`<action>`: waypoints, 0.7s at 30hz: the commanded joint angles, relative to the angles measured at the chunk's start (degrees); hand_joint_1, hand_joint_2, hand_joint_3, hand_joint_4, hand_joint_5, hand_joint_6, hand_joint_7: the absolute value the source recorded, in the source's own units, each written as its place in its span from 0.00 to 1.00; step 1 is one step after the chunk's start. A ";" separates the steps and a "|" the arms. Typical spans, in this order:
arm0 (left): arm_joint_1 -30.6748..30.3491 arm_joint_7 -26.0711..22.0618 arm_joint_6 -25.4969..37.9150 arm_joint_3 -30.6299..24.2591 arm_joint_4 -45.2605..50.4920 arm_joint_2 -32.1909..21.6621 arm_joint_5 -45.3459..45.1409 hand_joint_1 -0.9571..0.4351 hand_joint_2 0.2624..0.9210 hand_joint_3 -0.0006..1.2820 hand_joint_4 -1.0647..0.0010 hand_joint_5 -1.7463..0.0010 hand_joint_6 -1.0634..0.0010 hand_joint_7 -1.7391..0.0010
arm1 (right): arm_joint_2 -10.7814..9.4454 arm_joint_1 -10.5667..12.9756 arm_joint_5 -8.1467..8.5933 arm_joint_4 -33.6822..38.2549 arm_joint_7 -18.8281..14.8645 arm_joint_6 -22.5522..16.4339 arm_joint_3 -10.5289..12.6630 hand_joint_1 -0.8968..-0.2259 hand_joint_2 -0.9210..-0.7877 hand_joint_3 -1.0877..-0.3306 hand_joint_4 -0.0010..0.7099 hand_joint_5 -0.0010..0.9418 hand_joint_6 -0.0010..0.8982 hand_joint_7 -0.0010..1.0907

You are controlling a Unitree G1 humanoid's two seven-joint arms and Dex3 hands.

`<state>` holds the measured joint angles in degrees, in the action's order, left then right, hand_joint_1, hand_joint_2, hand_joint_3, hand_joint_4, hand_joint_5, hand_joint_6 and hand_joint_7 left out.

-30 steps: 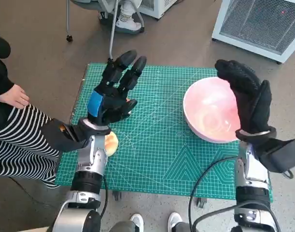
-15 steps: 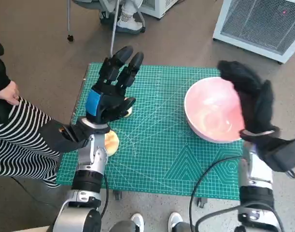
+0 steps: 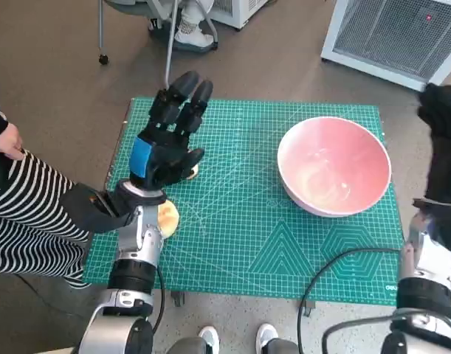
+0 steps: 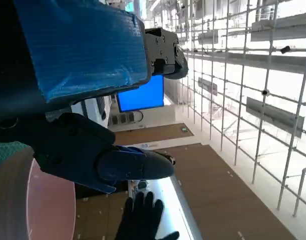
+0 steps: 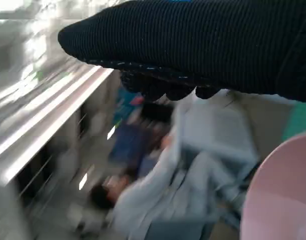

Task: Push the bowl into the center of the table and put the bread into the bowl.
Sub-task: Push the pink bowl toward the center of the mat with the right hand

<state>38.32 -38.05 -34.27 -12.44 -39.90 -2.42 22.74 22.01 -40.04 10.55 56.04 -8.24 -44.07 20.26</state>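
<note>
Pink bowl [image 3: 334, 165] sits near the table's [image 3: 247, 251] right edge, green mat bare between it and the bread [image 3: 168, 218]. Left hand [image 3: 164, 147] hovers over the left side, fingers spread, empty; right hand [image 3: 443, 144] hangs off the right edge, grip unclear.

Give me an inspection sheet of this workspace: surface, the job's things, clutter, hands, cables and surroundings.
Surface: green cutting mat with a white grid covers the small table.
Job's things: pink bowl sits right of the table's centre, nothing in it; bread lies near the mat's left edge, partly hidden by the left arm.
Clutter: nothing seen.
Hands: left hand above the mat's left part, fingers apart, holding nothing; right hand off the table's right edge, apart from the bowl, holding nothing.
Cables: black cable loops over the mat's near right corner.
Surroundings: person in striped trousers at left; white grilled unit at upper right; chair legs and a person's shoes beyond the table.
</note>
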 commanded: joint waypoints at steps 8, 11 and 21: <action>1.36 -0.52 -0.97 -0.79 -1.22 -0.70 0.56 0.23 1.00 0.24 0.92 1.00 1.00 0.75 | 0.79 -3.94 3.66 13.41 -2.09 7.79 3.89 0.36 0.00 0.20 0.04 0.00 0.00 0.35; 1.43 -0.75 -1.11 -1.09 -1.60 -0.80 0.69 0.23 1.00 0.24 0.92 1.00 1.00 0.75 | 0.28 -4.21 3.85 14.89 -2.08 9.70 4.13 0.37 0.00 0.19 0.03 0.00 0.00 0.33; 1.50 -1.32 -1.55 -2.05 -2.29 -1.26 0.79 0.24 1.00 0.23 0.92 1.00 1.00 0.74 | -1.75 -5.10 3.16 17.86 -1.43 15.86 4.07 0.41 0.00 0.18 0.05 0.01 0.03 0.31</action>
<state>39.07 -39.11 -34.93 -14.32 -41.98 -3.19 23.18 21.57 -45.28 13.54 72.32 -9.52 -30.67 24.13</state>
